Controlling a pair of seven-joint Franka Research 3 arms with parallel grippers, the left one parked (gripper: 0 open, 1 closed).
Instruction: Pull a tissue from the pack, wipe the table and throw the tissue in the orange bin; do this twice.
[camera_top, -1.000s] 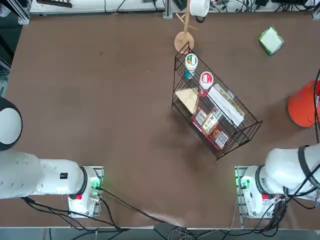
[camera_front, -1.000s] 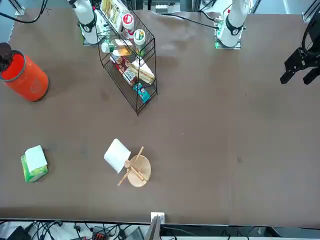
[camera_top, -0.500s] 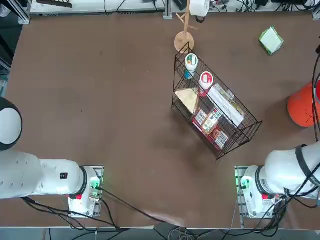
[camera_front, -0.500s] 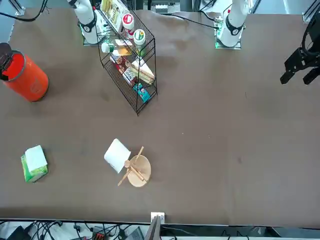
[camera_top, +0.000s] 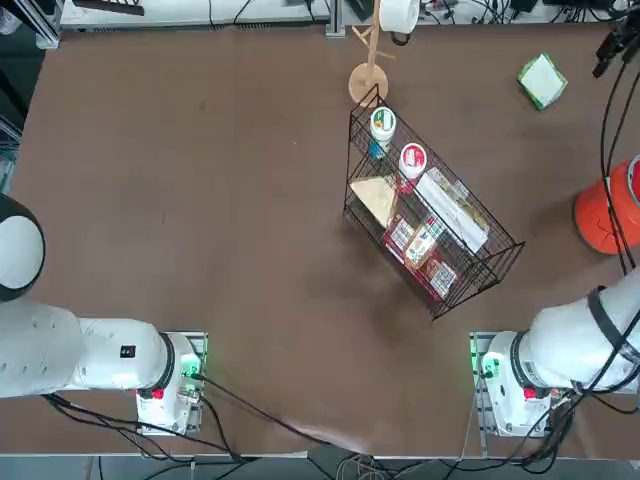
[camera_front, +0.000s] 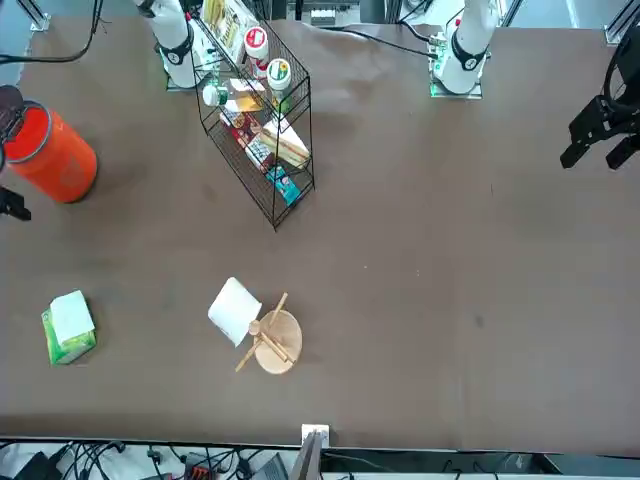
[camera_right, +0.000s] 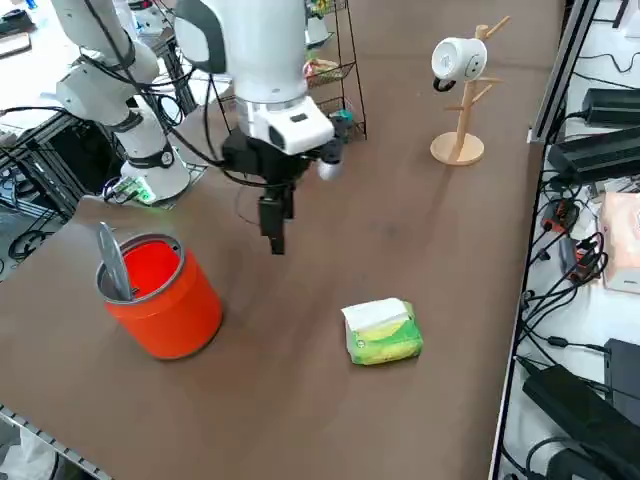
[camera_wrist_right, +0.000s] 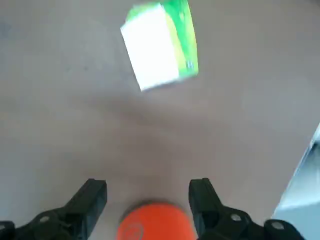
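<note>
Broadly, the table (camera_top: 200, 180) is a wide dark brown surface that carries everything else. Toward its middle stands a black wire basket (camera_top: 430, 225) packed with small packets and two round-lidded tubs, and beyond it, at the far edge in the top view, a wooden stand (camera_top: 369, 70) holds a white mug (camera_top: 398, 14).

The orange bin (camera_right: 165, 295) sits near the table edge on the robot's right (a grey strip of something leans against its inner rim). Its inside shows bright red in the right side view.

The right gripper (camera_right: 274, 238) hangs above the tabletop between the bin and the pack, pointing down, with bare table under it. Its fingers (camera_wrist_right: 90, 200) stand spread wide apart with nothing between them; in the wrist view the top of the orange bin shows in the gap.

The pack (camera_right: 384, 332) lies flat on the table near the far right corner, well apart from the bin and clear of the gripper. It is yellow-green with white tissue showing on top, and nothing touches it.
</note>
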